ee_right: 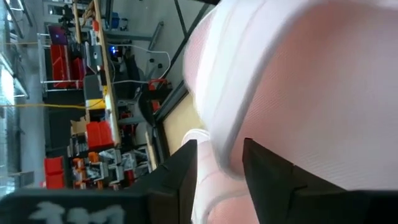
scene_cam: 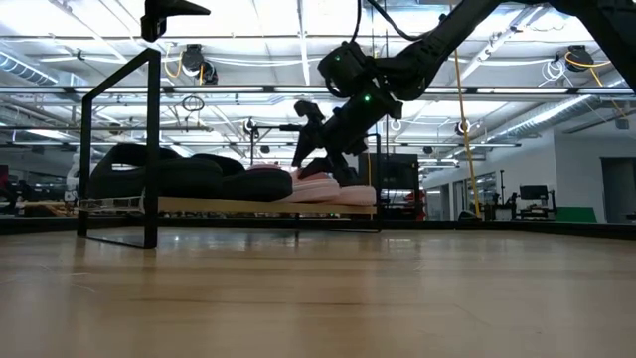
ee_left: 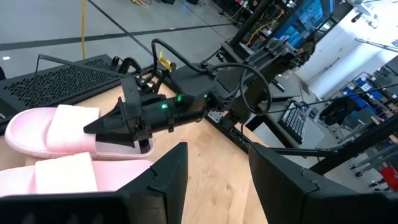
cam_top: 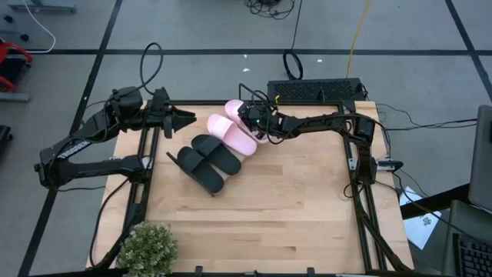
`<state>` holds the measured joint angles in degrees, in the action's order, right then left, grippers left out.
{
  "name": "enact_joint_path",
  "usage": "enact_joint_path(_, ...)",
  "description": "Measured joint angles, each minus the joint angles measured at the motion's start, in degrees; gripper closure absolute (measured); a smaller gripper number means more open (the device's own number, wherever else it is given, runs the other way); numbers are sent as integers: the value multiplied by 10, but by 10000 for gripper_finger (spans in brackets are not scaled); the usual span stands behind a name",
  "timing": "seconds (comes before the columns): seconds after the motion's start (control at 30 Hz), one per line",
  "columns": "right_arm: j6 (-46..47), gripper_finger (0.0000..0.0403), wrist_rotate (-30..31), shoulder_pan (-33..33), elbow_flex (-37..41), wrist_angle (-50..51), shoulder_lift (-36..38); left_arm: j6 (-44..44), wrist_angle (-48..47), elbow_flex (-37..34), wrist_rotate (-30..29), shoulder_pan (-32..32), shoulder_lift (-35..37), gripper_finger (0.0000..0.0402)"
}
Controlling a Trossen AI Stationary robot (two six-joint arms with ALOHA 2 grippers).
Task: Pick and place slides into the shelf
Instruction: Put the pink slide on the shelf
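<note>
Reaching low across the table, our right gripper (cam_top: pixel 250 117) has its fingers parted astride the far pink slide (cam_top: pixel 247 121). That slide lies flat beneath them, its long axis diagonal on the shelf (scene_cam: pixel 238 207). Our left gripper (cam_top: pixel 184 118) waits open nearby.

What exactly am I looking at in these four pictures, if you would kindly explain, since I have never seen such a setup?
This is a robot with two dark arms at a wooden table, each ending in a two-finger claw. One picture looks straight down from above, one looks level across the tabletop, and the other two come from cameras on the arms' wrists.

On a low slanted shelf lie two black slides and two pink slides. A small potted plant stands at the table's near-left corner.

The right claw is at the farther pink slide, its fingers parted around the slide's edge; whether it grips cannot be told. The left claw waits open beside the shelf, holding nothing.
</note>
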<state>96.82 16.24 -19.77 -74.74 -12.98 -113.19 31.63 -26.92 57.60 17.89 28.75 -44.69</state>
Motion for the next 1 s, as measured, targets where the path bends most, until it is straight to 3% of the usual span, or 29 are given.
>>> enact_joint_path(1.0, -31, 282, -74, -13, 0, -35, 3, -2, 1, 0, -4, 0, 0, 236)
